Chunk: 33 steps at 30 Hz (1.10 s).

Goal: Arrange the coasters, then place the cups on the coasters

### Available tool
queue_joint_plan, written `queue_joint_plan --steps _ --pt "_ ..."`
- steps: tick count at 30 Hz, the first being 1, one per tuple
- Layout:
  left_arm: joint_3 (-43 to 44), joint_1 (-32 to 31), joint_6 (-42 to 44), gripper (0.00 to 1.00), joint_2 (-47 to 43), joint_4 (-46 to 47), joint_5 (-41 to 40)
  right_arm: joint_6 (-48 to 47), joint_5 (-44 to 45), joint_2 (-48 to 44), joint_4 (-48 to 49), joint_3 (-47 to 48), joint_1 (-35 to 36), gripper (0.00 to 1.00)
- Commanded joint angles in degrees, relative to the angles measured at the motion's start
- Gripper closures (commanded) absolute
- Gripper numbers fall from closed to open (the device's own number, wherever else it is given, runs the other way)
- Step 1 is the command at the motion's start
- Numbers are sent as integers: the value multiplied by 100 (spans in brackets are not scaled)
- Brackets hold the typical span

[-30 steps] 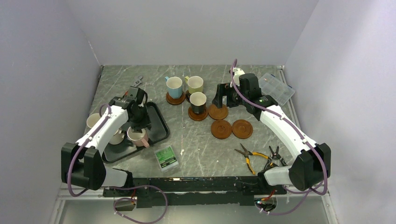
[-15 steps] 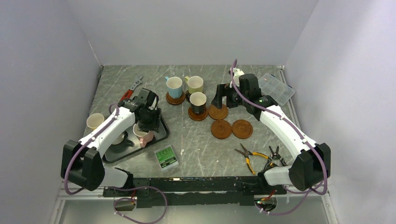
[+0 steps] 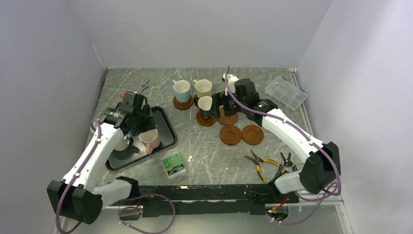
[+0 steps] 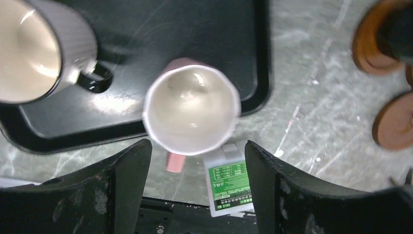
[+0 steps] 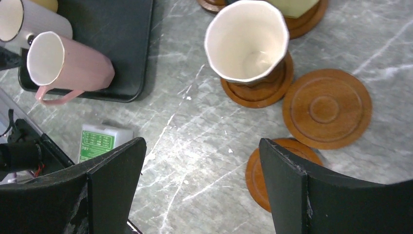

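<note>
The pink cup (image 4: pixel 191 111) stands upright at the near right corner of the black tray (image 4: pixel 146 29), and I also see the pink cup (image 3: pixel 150 140) from above. My left gripper (image 4: pixel 197 190) is open above it and touches nothing. A white cup (image 4: pixel 29 48) stands on the tray too. The light blue cup (image 3: pixel 182 89), olive cup (image 3: pixel 203 87) and black cup (image 5: pixel 248 41) each stand on a coaster (image 5: pixel 255 90). Three bare coasters (image 5: pixel 326 108) lie to their right. My right gripper (image 5: pixel 199 190) is open and empty just right of the black cup (image 3: pixel 205 106).
A green-labelled box (image 3: pixel 174 164) lies near the front edge beside the tray. Two pliers (image 3: pixel 263 163) lie at the front right. A clear plastic case (image 3: pixel 286 91) sits at the back right and a wrench (image 3: pixel 142 86) behind the tray.
My left gripper has opened, let go of the pink cup on the tray's corner and risen above it. My right gripper has shifted left to the black cup.
</note>
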Motion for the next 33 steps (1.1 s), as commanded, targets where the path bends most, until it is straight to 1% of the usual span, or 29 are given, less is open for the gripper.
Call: queue_joint_plan --steps 1,2,3,4,8,10,13,17,20,21,23,26,28,29,33 --pt "-595 738 -995 24 -276 -209 34 -104 259 228 99 481 407 10" --pt "-766 939 -1036 24 -383 -103 194 -112 310 280 75 532 497 10" --pt "-1063 1313 -1108 25 -576 165 468 -123 388 367 59 616 673 10" --pt "-1182 1461 -1130 26 -643 276 543 -123 413 398 58 634 733 10" --pt "-1539 1563 -1152 32 -676 792 775 -115 463 508 29 734 896 11" --pt "-1655 1582 -1110 38 -562 993 839 -119 502 529 14 762 955 11" --pt "-1673 1592 -1069 50 -318 1007 811 -121 539 548 -29 805 1019 11" --pt "-1645 1595 -888 75 -231 962 550 -92 567 547 -36 829 1070 11" --pt "-1462 1593 -620 94 -250 898 324 -18 541 625 -35 928 1130 11" --pt "-1362 1587 -508 97 -252 886 300 8 575 666 -39 982 1173 11" --pt "-1128 1578 -137 97 -272 919 356 97 659 774 -44 1097 1254 11" --pt "-696 1470 606 97 -246 933 707 310 677 963 -27 1310 1384 11" --pt "-324 1231 1041 97 -96 735 802 420 681 1095 4 1475 1513 11" --pt "-147 984 1182 97 19 572 734 470 696 1158 19 1550 1583 11" --pt "381 243 1398 97 399 128 588 651 841 1377 91 1834 1879 13"
